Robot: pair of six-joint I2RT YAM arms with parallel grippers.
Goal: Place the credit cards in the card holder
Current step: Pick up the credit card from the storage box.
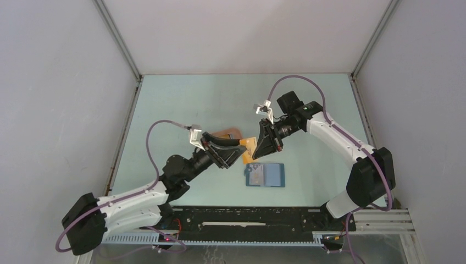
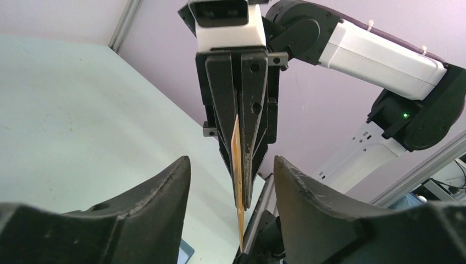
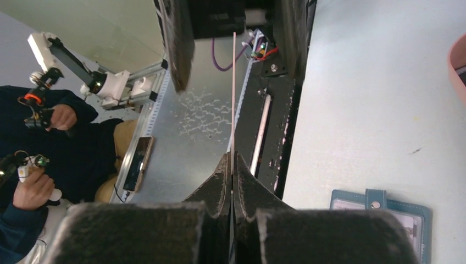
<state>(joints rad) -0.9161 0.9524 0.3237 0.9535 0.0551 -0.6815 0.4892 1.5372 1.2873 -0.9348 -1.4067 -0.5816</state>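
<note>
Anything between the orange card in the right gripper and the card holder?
Nothing visible. The right gripper pinches the orange card off the table, close to the card holder. The left gripper, open, flanks the card's other end, off that path.

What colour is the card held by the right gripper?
Yellow-orange; the card shows best in the top external view.

Salmon-pink tray (image 3: 460, 60) on pale green table (image 1: 181, 104), grey walls around
</note>
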